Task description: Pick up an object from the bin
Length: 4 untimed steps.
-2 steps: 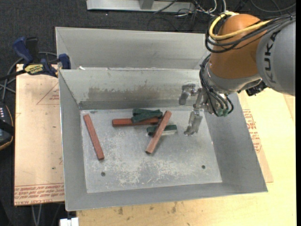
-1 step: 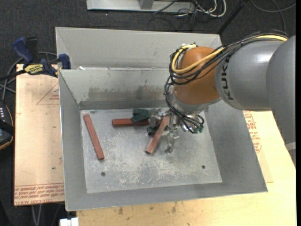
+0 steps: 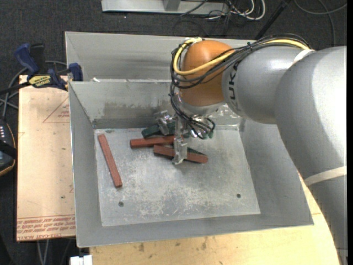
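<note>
Gripper [image 3: 178, 157] stands low in the grey metal bin [image 3: 165, 208]. Its tip is down on a small heap of red-brown sticks [image 3: 165, 147] that lie crossed near the middle of the floor, toward the back wall. The tip meets the heap where the right-hand stick [image 3: 190, 157] and the left-hand stick [image 3: 148, 143] overlap. Contact looks likely, but which of the two it bears on cannot be told. Whether the gripper is open or closed cannot be told either: from above it reads as one narrow column, with the orange wrist cover [image 3: 201, 76] and cables [image 3: 185, 57] over its upper part. Nothing looks lifted; the sticks lie flat.

Dark green piece [image 3: 149, 131] sits just behind the heap's left end, touching or nearly so. A lone red-brown stick [image 3: 110, 160] lies well apart near the left wall, bare floor round it.

Judgement: the wrist hangs straight over the heap, which suits flat sticks that offer only narrow edges to a grasp from above. The overlap is an awkward spot, since a grip there may catch two sticks or pivot one on the other. The task stands at the grasp stage, with the pick not yet done.
</note>
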Tool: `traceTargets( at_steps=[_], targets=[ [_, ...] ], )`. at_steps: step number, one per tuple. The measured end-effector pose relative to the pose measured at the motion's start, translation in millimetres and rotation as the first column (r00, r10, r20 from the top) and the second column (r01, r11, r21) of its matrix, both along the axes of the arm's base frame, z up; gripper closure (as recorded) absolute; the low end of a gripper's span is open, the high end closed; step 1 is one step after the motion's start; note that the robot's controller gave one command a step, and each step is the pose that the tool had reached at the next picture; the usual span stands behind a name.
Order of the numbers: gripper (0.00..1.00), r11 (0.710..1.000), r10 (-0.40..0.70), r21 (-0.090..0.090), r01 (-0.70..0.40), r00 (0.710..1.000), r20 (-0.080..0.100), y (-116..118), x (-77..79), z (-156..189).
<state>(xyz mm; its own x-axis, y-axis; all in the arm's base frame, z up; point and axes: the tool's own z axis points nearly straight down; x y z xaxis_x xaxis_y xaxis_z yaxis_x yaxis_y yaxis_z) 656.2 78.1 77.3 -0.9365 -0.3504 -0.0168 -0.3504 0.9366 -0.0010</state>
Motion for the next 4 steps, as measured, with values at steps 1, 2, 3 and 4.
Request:
traceTargets(
  at_steps=[1, 2, 3, 4],
  targets=[
    [1.00, 1.000, -0.003, 0.000, 0.003, 1.000, 0.000, -2, -0.1, 4],
    [1.00, 0.950, 0.311, -0.007, -0.311, 0.951, -0.005, -31, -24.7, 141],
    [1.00, 0.887, 0.462, -0.003, -0.462, 0.887, -0.018, -28, -7.6, 66],
    [1.00, 0.979, 0.203, -0.003, -0.203, 0.979, -0.014, -25, -21.5, 63]
  ],
)
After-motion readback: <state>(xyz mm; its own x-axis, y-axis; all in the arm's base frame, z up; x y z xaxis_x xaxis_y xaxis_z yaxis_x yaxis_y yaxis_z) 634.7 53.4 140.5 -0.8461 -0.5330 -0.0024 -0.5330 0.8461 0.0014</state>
